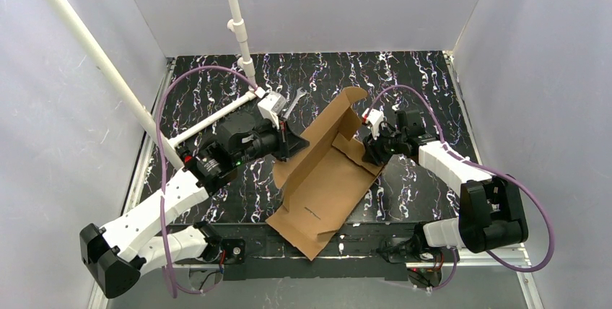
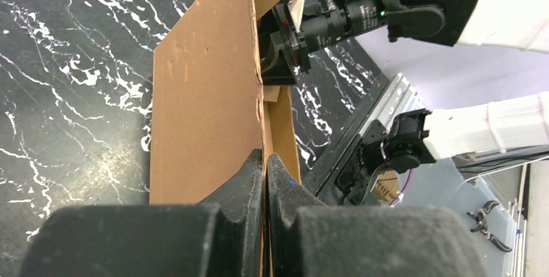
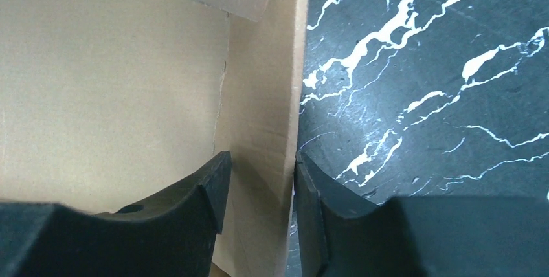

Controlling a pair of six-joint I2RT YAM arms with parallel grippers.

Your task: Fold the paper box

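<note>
Left jaws clamped on paper box [image 1: 325,179] wall; right jaws apart, straddling flap edge. Wrench [image 1: 292,102], white pipe [image 1: 216,118] beyond box.

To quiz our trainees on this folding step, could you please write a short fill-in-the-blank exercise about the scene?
1. The left gripper is ___ on a raised wall of the paper box.
2. The right gripper is ___, not shut, over the box's edge.
3. The table is black with ___ veins.
Missing words: shut; open; white.
</note>
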